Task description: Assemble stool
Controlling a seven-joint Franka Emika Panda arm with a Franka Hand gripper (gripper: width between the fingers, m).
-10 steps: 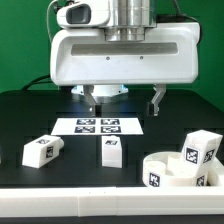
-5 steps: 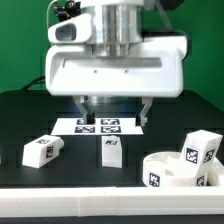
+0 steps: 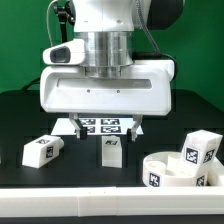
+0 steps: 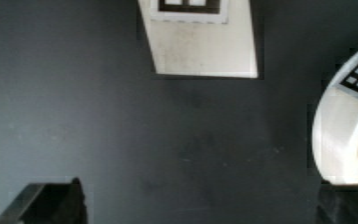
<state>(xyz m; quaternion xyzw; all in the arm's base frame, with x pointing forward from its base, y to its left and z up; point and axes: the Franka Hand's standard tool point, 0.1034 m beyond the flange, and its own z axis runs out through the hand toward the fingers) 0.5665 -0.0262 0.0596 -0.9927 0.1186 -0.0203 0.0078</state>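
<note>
Nearest the exterior camera, at the exterior view's right, the round seat (image 3: pixel 165 172) is seen lying on the dark surface (image 3: pixel 70 178). A tagged leg (image 3: pixel 202 150) is stood in it, its foot hidden by the rim. Slightly farther back, a second leg (image 3: pixel 110 151) is set near the middle and a third leg (image 3: pixel 43 150) towards the exterior view's left, both apart from the seat. Above the second leg the jaws are held spread wide, nothing gripped between the fingers (image 3: pixel 138 128) and no part touched. Behind them the marker board (image 3: pixel 100 124) is partly covered by the white arm (image 3: pixel 105 90).
</note>
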